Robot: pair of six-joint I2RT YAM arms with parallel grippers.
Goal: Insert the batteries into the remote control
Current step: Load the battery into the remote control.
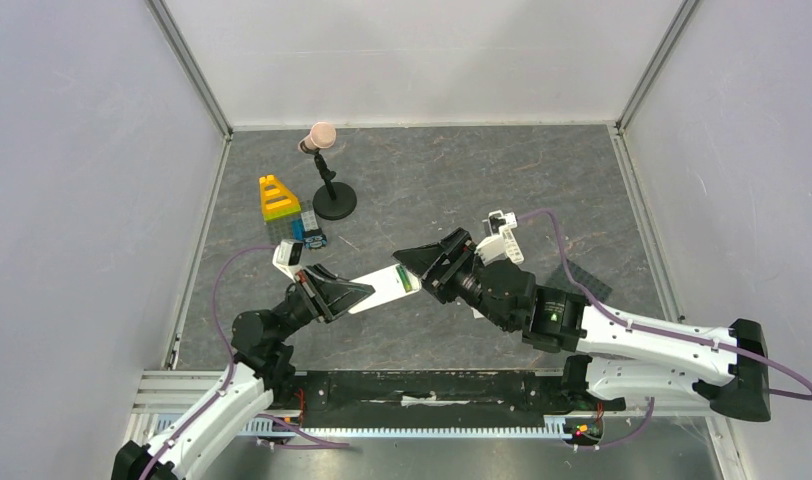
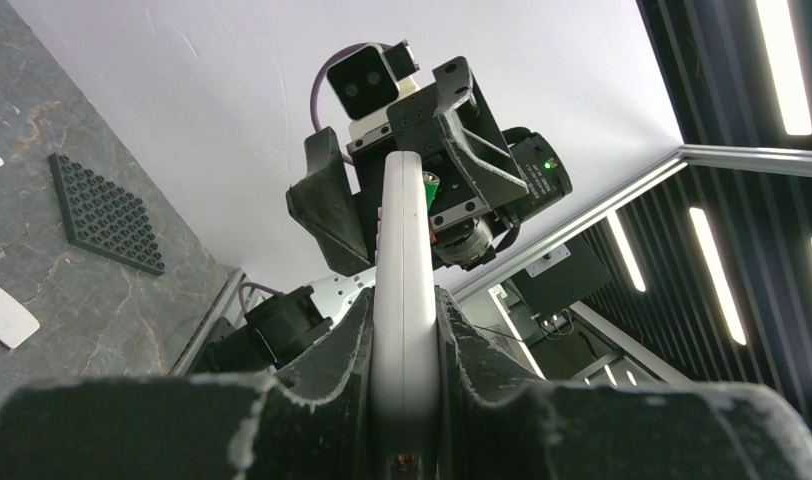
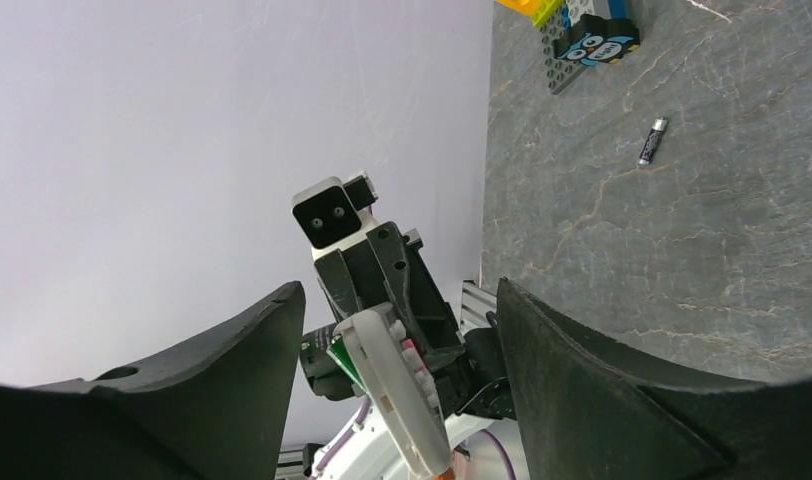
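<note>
Hanging in the air above the surface (image 1: 452,180), the remote control (image 1: 380,291) runs slantwise between the two arms, near the middle of the top view. Its body is white and slim when seen edge-on from the left wrist. From the right wrist a row of small buttons shows along one face. A green battery (image 1: 408,283) sits at the end that points toward the right arm.

The left tool (image 1: 354,296) is clamped on the remote's near end, its dark fingers (image 2: 342,350) pressed against both flat sides. The right tool (image 1: 420,270) has its jaws apart, one on either side of the remote's far tip, with a gap visible on each side.

The surface is dark grey stone-patterned sheet. A loose battery (image 3: 653,140), dark with a silver cap, lies on it well apart from the remote, near a stack of toy blocks (image 1: 282,208). A black stand with a pale rounded top (image 1: 327,180) rises just beside the blocks. A dark studded plate (image 1: 590,280) lies flat near the right arm, and a small white flat piece (image 2: 4,315) lies near it. Plain white walls (image 1: 82,200) enclose the surface on three sides.
</note>
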